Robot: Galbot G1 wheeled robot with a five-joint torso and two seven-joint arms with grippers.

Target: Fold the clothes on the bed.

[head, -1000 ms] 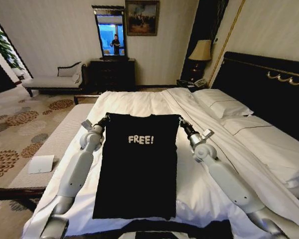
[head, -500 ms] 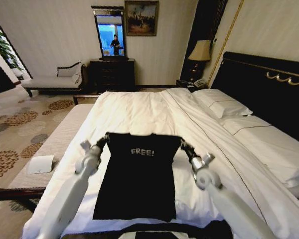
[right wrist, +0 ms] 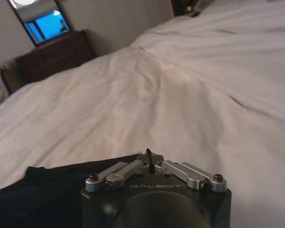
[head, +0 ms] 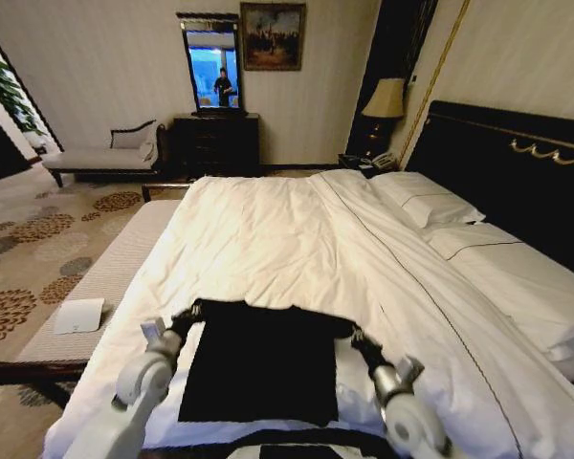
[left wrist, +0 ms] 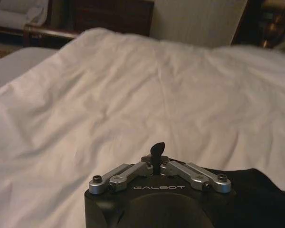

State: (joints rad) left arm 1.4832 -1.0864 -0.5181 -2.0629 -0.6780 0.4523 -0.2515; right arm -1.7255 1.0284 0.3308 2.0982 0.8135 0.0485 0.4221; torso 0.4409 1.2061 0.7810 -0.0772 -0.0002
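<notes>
The clothes, a black T-shirt, lie doubled over on the white bed near its front edge, with no lettering showing. My left gripper is shut on the shirt's far left corner, and my right gripper is shut on its far right corner. In the left wrist view the left gripper pinches a tuft of black cloth, with more of the shirt beside it. In the right wrist view the right gripper is closed on a thin edge of the shirt.
A dark headboard and pillows are on the right. A grey bench runs along the bed's left side, with a white pad on it. A chaise, dresser and lamp line the far wall.
Both arms have drawn back toward me and down, carrying the shirt's held edge along. The lettered chest, upright before, is now laid over and hidden.
</notes>
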